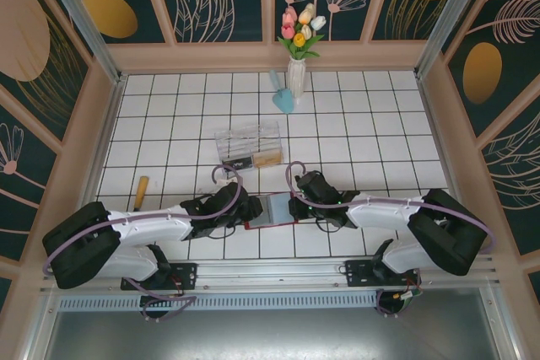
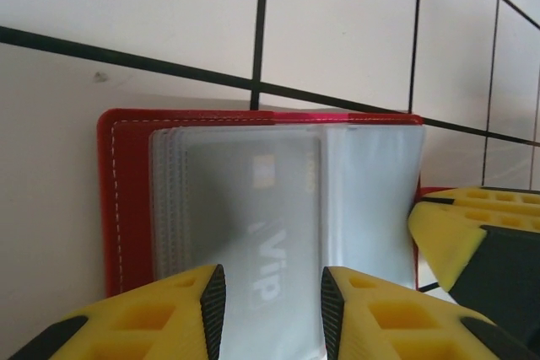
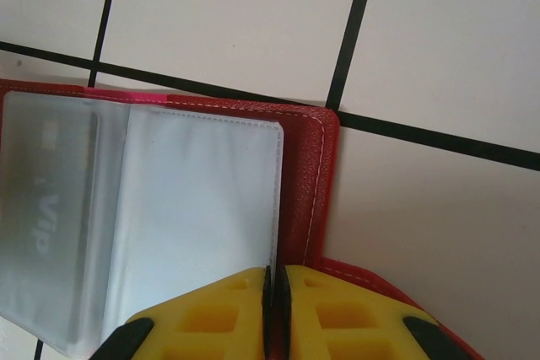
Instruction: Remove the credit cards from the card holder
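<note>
card holder point(image 1: 272, 210): open and flat on the tiled table point(image 1: 354, 124), between the two grippers.
left gripper point(image 2: 272, 292): jaws parted, straddling the vip card point(image 2: 253, 225) pocket, clamping nothing visible.
right gripper point(image 3: 274, 280): closed, seemingly pinching the edge of a clear sleeve point(image 3: 202, 200).
done: holder opened.
left: the vip card sits in its pocket (other cards unclear), so that card is yet to be pulled out.

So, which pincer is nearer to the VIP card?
Left. The left pincer straddles the near edge of the VIP card, jaws apart. The right pincer sits closed at the right edge of the card holder, a clear sleeve away.
</note>
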Robot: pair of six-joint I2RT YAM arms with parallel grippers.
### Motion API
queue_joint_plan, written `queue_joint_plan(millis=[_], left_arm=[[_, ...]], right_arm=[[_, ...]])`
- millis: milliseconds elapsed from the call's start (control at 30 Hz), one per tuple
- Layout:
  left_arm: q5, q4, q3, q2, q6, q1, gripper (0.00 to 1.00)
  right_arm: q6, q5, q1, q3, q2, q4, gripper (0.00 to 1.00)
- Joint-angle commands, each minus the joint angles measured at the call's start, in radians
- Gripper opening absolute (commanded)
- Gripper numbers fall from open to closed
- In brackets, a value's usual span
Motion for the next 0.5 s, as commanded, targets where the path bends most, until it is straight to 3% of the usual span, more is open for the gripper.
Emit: queue_joint_plan(millis=[0,467], left_arm=[[-0.011,-0.044,-0.007,0.015,-0.001,0.003,0.38],[-0.011,-0.064,0.001,0.026,0.006,0.004,0.38]], right_arm=[[0.009,0.011,0.006,-0.009,0.023,-0.008,0.15],[0.006,0.008,0.005,-0.007,0.028,-0.007,0.15]])
